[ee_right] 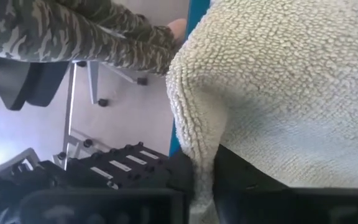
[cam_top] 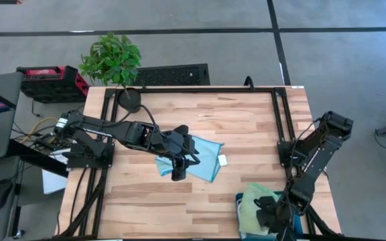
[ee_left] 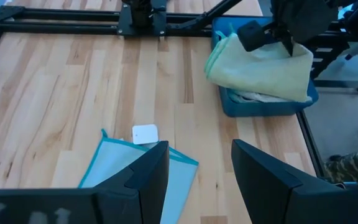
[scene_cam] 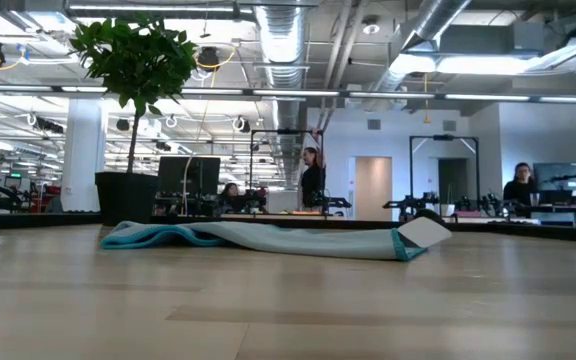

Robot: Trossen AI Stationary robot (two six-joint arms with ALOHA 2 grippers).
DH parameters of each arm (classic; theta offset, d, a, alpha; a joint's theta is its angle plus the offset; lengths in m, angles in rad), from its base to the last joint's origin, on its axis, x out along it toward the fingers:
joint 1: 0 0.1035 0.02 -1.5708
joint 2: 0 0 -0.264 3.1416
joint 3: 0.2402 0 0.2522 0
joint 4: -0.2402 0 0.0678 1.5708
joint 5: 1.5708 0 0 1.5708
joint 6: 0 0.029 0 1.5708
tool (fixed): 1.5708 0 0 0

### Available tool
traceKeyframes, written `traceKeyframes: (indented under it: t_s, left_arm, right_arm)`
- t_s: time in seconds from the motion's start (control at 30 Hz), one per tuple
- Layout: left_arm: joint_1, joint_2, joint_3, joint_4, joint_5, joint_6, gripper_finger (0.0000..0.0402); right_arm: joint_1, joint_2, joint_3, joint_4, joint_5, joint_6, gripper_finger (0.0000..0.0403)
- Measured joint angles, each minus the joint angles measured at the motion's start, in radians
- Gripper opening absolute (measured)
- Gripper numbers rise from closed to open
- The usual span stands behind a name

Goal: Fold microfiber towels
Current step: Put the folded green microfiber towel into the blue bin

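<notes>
Hovering spread-fingered, left gripper (ee_left: 197, 180) above light blue towel (cam_top: 203, 155); right gripper (cam_top: 268, 213) pinching pale green towel (ee_left: 263, 67) over teal bin (ee_left: 266, 107).

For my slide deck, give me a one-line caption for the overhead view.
Left gripper open above the light blue towel; right gripper at the pale green towel in the teal bin.

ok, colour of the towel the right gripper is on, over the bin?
Pale green towel; left wrist view shows it best.
</notes>
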Motion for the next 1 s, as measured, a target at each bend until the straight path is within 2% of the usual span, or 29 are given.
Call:
traceKeyframes:
  t_s: [0.1, 0.23, 0.3, 0.47, 0.53, 0.6, 0.73, 0.8, 1.0]
  left_arm:
    - [0.000, 0.000, 0.000, 0.000, 0.000, 0.000, 0.0167]
    - [0.000, 0.000, 0.000, 0.000, 0.000, 0.000, 0.0167]
    - [0.000, 0.000, 0.000, 0.000, 0.000, 0.000, 0.0167]
    - [0.000, 0.000, 0.000, 0.000, 0.000, 0.018, 0.0167]
    - [0.000, 0.000, 0.000, 0.000, 0.000, 0.018, 0.0167]
    - [0.000, 0.000, 0.000, -0.001, 0.000, 0.018, 0.0167]
    - [0.000, 0.000, 0.000, -0.001, 0.000, 0.018, 0.0167]
    - [0.000, 0.000, 0.000, -0.002, 0.000, 0.018, 0.0167]
    - [0.000, 0.000, -0.008, -0.008, 0.000, 0.010, 0.0167]
  right_arm:
    - [0.000, 0.000, 0.000, 0.001, -0.021, 0.033, 0.0106]
    - [0.000, -0.006, 0.000, 0.002, -0.107, 0.073, 0.0135]
    - [0.002, -0.019, 0.000, 0.007, -0.134, 0.117, 0.0143]
    - [0.006, -0.112, 0.000, 0.019, -0.118, 0.131, 0.0149]
    - [0.006, -0.160, 0.000, 0.004, -0.047, 0.130, 0.0147]
    - [0.005, -0.197, 0.000, -0.033, 0.066, 0.102, 0.0142]
    - [-0.010, -0.209, 0.000, -0.145, 0.259, 0.011, 0.0130]
    - [-0.032, -0.184, 0.000, -0.184, 0.291, -0.036, 0.0128]
    - [-0.096, -0.076, 0.000, -0.215, 0.292, -0.178, 0.0129]
